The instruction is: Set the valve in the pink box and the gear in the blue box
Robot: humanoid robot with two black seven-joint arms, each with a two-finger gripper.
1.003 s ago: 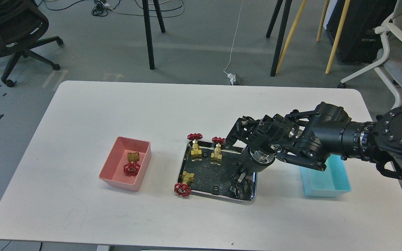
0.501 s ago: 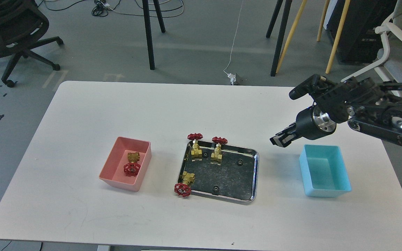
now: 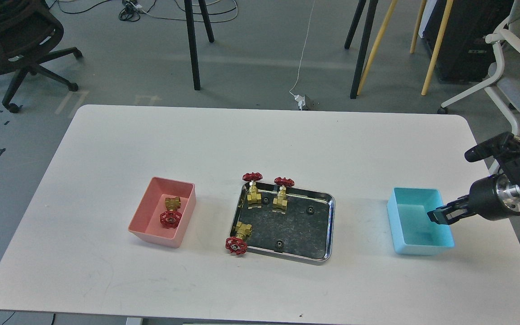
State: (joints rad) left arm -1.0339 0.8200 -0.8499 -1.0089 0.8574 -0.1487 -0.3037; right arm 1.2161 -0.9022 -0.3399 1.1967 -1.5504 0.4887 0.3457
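Head view shows a white surface (image 3: pixel 106 271) with a steel tray (image 3: pixel 327 225) at its middle, the pink box (image 3: pixel 145 228) to its left and the blue box (image 3: pixel 397 225) to its right, all well apart from one another. One valve (image 3: pixel 171 212) lies inside the pink box; two more (image 3: pixel 253 187) (image 3: pixel 281 192) lie with their handles over the tray's far edge, and a fourth (image 3: pixel 238 238) lies tipped over the tray's near-left rim. Small black gears (image 3: pixel 279 244) (image 3: pixel 309 209) rest on the tray floor (a third, between the far valves, is hard to make out). Nothing stands between the tray and either box. The right gripper (image 3: pixel 438 216) hangs over the blue box's right wall, far from the tray; its fingers look close together, but whether they pinch a gear is too small to tell. Much of the right arm is cut off by the frame edge.
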